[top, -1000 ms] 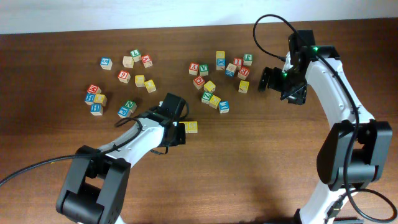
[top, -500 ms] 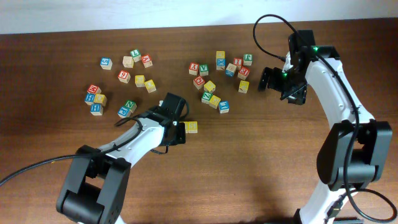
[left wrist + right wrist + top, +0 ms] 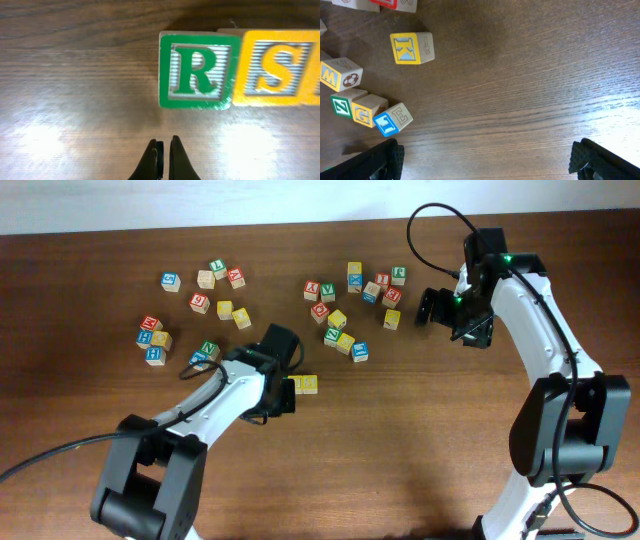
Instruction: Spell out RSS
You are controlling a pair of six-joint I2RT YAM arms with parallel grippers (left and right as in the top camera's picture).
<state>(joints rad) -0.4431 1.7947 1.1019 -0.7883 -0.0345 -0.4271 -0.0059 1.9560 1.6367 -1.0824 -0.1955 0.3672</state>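
Observation:
The green-and-white R cube sits on the table, its right side touching a yellow S cube. In the overhead view the yellow S cube shows beside my left gripper, and the R cube is mostly hidden under it. My left gripper is shut and empty, just short of the R cube. My right gripper is open and empty over bare table, also in the overhead view. I cannot tell which cube is a second S.
A cluster of lettered cubes lies at the back middle and another cluster at the back left. A yellow K cube and a blue E cube lie left of my right gripper.
My left gripper has drawn back slightly to the left of the two joined cubes, which stay put. The right arm has not moved.

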